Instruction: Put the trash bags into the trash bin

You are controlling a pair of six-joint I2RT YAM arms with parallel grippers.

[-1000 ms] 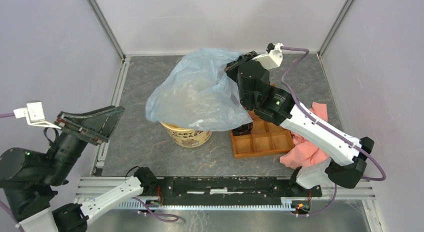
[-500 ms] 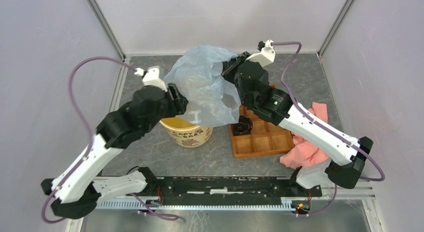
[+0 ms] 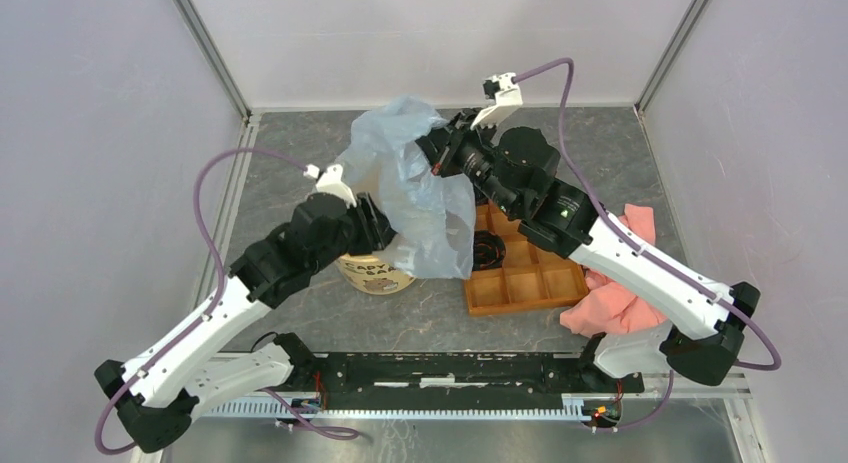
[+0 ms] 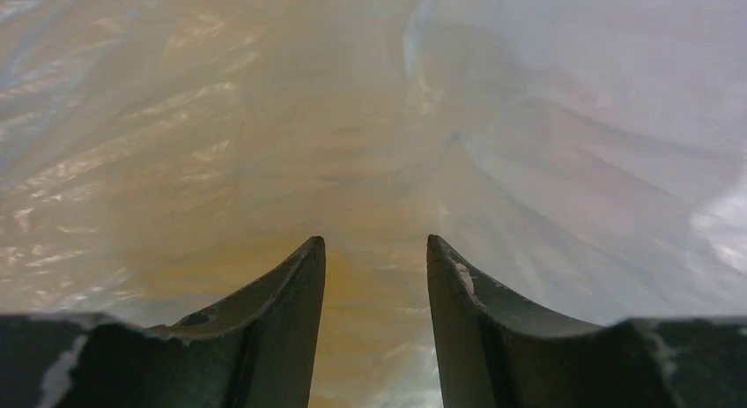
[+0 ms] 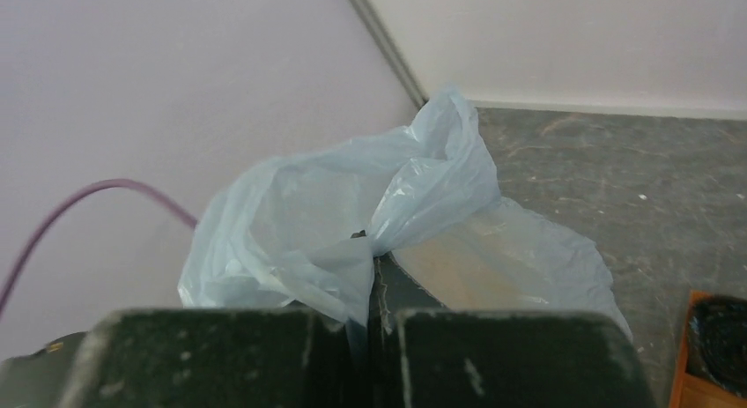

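While the right gripper (image 5: 371,280) pinches the trash bag (image 3: 420,198) at its top, the bag hangs lengthwise, bottom end over the trash bin (image 3: 372,275); left gripper (image 4: 376,249) fingers spread, against the plastic.

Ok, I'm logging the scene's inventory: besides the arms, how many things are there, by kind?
bag: 1
bin: 1
tray: 1
cloth: 1
black item in the tray: 1
Total: 5

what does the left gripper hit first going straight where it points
Likely the trash bag, right ahead of the left gripper; the trash bin tints it yellow from behind, depth unclear.
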